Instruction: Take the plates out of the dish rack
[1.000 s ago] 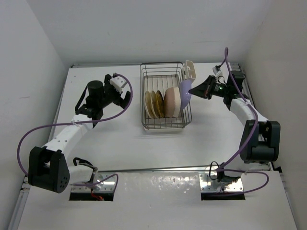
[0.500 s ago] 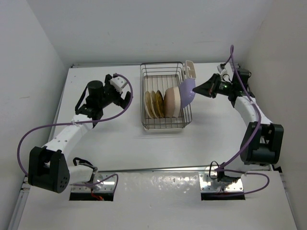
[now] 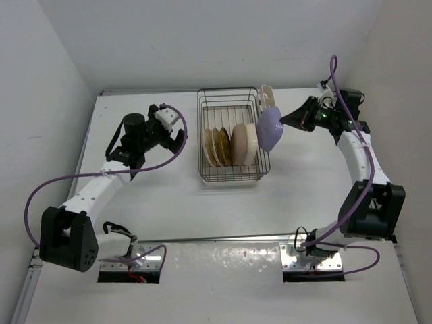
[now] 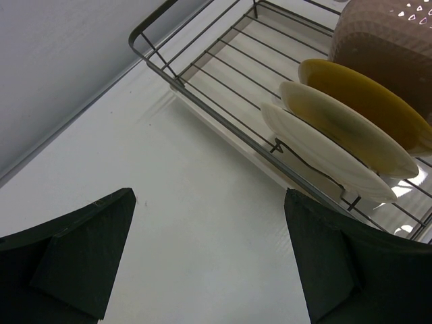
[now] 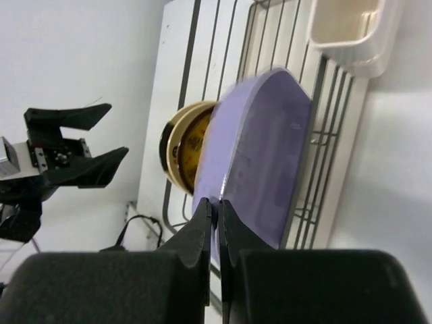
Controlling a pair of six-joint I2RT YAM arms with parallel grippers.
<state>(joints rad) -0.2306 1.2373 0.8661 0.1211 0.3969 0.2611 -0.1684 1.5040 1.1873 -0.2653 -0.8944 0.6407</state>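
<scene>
The silver wire dish rack [image 3: 229, 108] stands at the back centre of the table. In it stand two cream plates [image 3: 209, 147], a yellow-gold plate [image 3: 223, 146] and a pinkish-beige plate [image 3: 244, 144]. My right gripper [image 3: 285, 120] is shut on the rim of the lavender plate [image 3: 269, 129] and holds it above the rack's right edge. In the right wrist view the lavender plate [image 5: 260, 158] sits clamped between the fingers [image 5: 202, 233]. My left gripper [image 3: 172, 132] is open and empty left of the rack. The left wrist view shows the cream plates [image 4: 324, 152] and the yellow-gold plate [image 4: 368, 101].
A white cutlery cup [image 3: 267, 98] is clipped to the rack's back right corner; it also shows in the right wrist view [image 5: 351, 34]. White walls close in the table on the left, back and right.
My right gripper has lifted the lavender plate up and to the right, out of the rack slot. The left arm has not moved.
</scene>
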